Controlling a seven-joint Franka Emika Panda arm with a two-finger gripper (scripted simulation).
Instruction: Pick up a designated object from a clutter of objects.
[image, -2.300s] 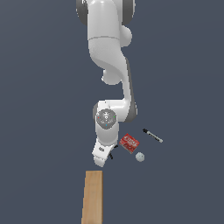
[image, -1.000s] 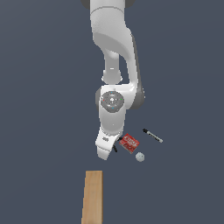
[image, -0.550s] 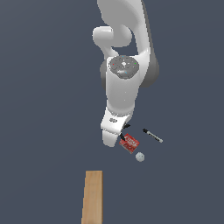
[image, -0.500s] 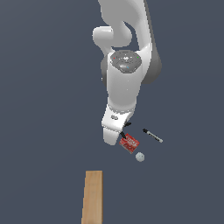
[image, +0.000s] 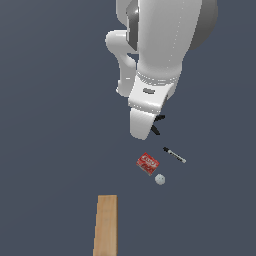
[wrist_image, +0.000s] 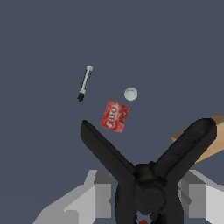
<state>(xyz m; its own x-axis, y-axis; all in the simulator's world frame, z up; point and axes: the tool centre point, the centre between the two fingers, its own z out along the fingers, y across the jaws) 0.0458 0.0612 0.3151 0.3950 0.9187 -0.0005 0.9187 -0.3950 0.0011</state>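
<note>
My gripper (image: 146, 131) is shut on the small black pronged thing (image: 158, 123) and holds it high above the floor. In the wrist view the black thing (wrist_image: 109, 153) fills the foreground, its two prongs splayed in a V between my grey fingers (wrist_image: 103, 194). Below lie the rest of the clutter: a red flat packet (image: 148, 163), a small white ball (image: 160, 179) and a black-and-white marker pen (image: 175, 155). The packet (wrist_image: 115, 116), ball (wrist_image: 131, 93) and pen (wrist_image: 85, 82) also show in the wrist view.
A long tan wooden block (image: 106, 225) lies on the dark floor near the exterior view's bottom edge, apart from the small items. One corner of the block (wrist_image: 210, 138) shows in the wrist view behind a prong.
The arm has risen from floor level beside the red packet, carrying the black pronged thing up with it. The packet, ball, pen and block have stayed in place.
</note>
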